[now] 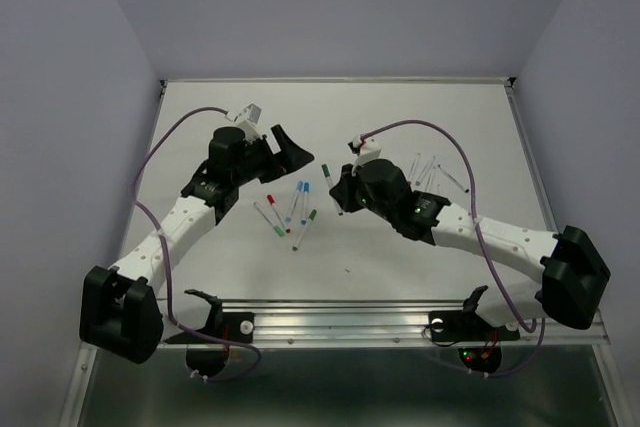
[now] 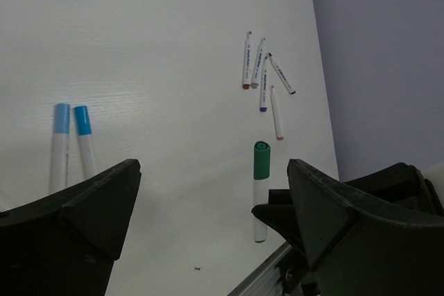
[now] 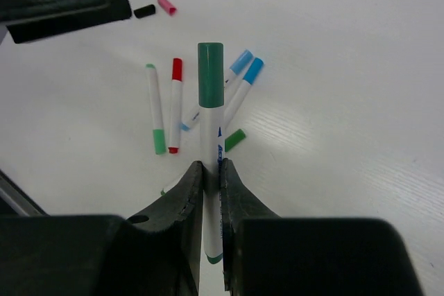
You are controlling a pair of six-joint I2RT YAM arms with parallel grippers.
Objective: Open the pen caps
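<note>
Right fingers (image 3: 187, 206) pinch a green-capped pen (image 3: 210, 129); perhaps four loose caps (image 3: 166, 5) beyond.

Green-capped pen (image 3: 210, 136) in right gripper (image 3: 211, 171): blue barrel print, unreadable.
White pens (image 2: 258, 63) beyond left gripper (image 2: 214, 171): tiny barrel print, unreadable.
</note>
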